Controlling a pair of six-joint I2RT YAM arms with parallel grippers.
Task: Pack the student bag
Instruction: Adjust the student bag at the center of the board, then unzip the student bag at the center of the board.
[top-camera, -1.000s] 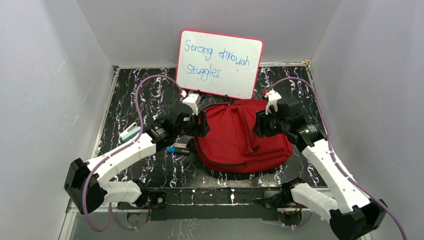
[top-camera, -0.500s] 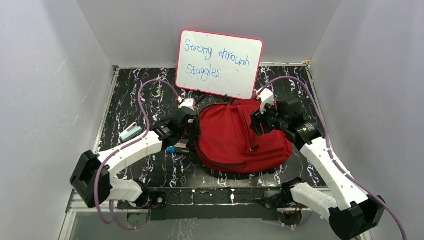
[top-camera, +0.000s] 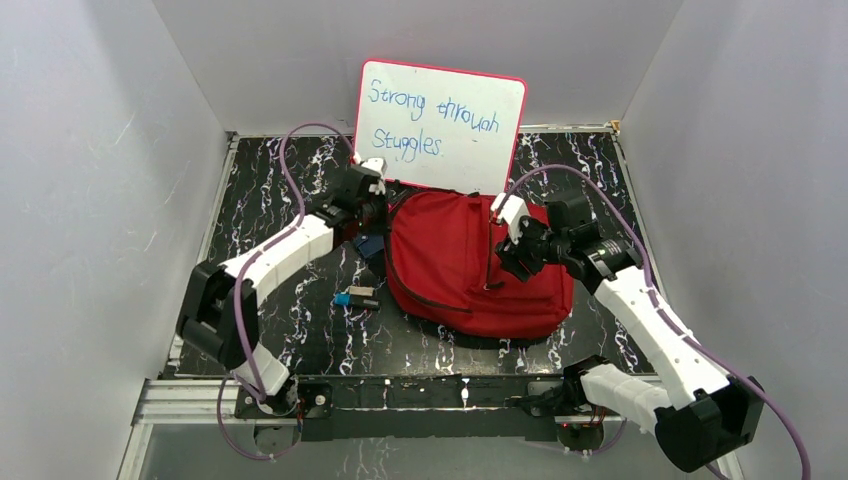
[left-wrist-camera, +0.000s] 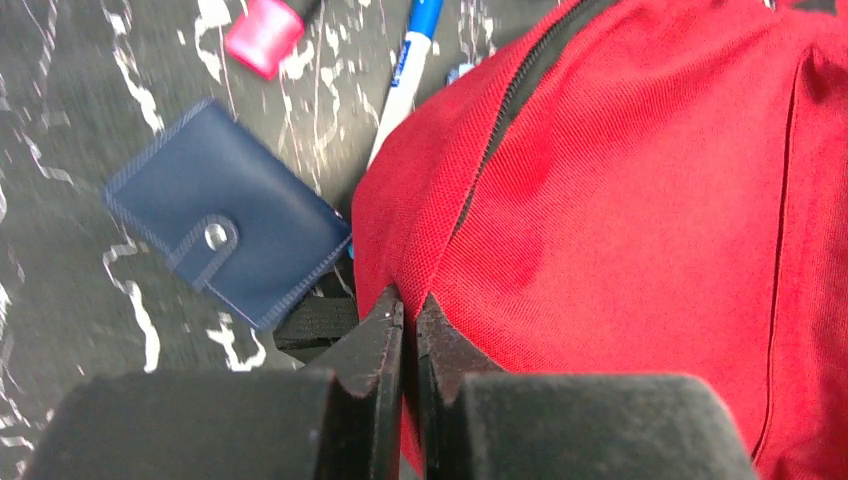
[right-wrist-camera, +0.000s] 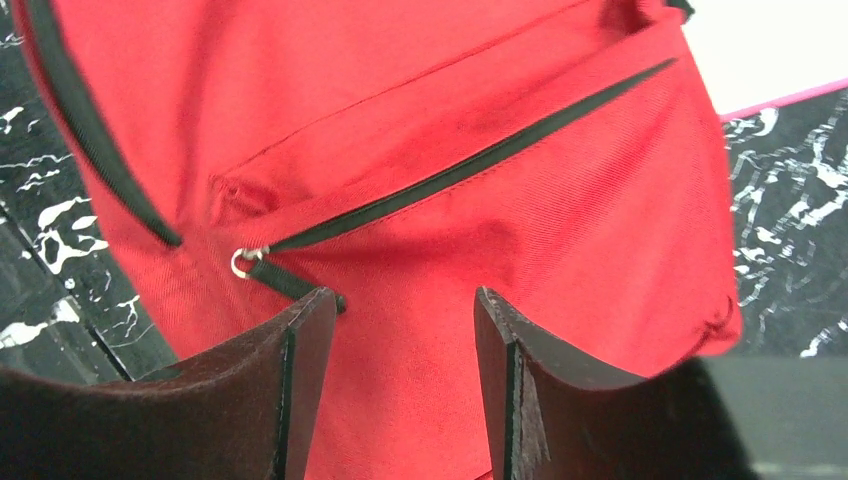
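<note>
Left end effector (left-wrist-camera: 410, 305) pinches a thin fold of the student bag (top-camera: 460, 275), which may slip free; right end effector (right-wrist-camera: 400, 305) stands wide near the zipper pull (right-wrist-camera: 285, 281)

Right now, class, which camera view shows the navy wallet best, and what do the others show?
The left wrist view: the navy wallet lies flat beside the student bag, its snap tab clear. The top external view shows only a small dark blue patch beside the bag. The right wrist view does not show it.
</note>
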